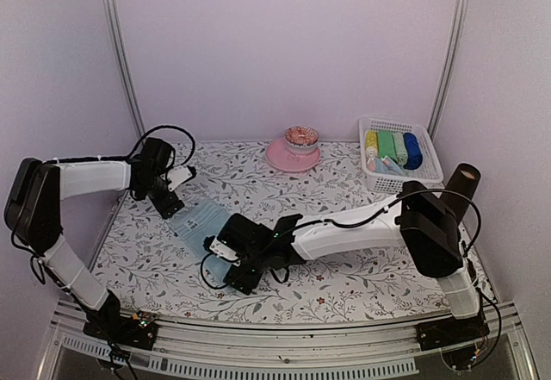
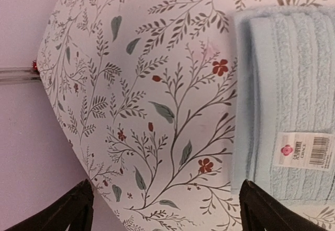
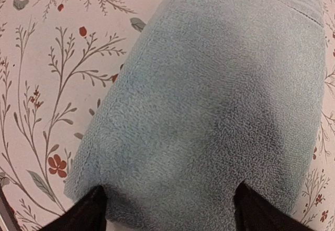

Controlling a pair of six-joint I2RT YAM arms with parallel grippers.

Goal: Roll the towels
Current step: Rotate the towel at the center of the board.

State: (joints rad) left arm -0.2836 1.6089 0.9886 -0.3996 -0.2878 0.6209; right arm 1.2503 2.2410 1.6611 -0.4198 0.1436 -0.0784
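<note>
Plainly, we see one pale blue towel (image 1: 195, 218) lying flat on the floral tabletop (image 1: 344, 186). Our right claw (image 3: 170, 212) stands wide over its near end, a finger by each corner, gripping nothing. Our left claw (image 2: 167, 218) is spread wide too, over bare tabletop, with the towel just beside one finger (image 2: 261, 210). At the far right, a white basket (image 1: 394, 122) holds rolled cloths (image 1: 389, 146) in yellow, green and blue. The left wrist view shows the towel's white label (image 2: 306, 150).
</note>
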